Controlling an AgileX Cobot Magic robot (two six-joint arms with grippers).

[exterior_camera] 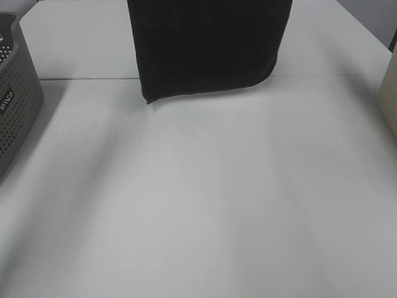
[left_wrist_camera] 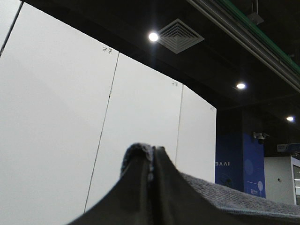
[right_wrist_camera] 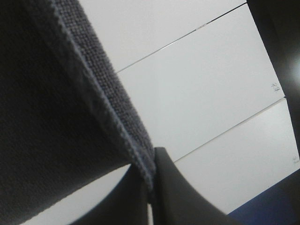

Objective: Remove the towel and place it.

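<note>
The towel, dark navy-black terry cloth, hangs down from above the frame at the back of the table, its lower edge at or just above the surface. Both arms are out of the exterior high view. My left gripper is shut on the towel's hemmed edge, its camera tilted up at the ceiling. My right gripper is shut on the towel's hem too, with cloth filling one side of that view.
A grey perforated basket stands at the table's left edge. A pale beige object shows at the right edge. The white table stretches forward below the towel, with a seam line across its back.
</note>
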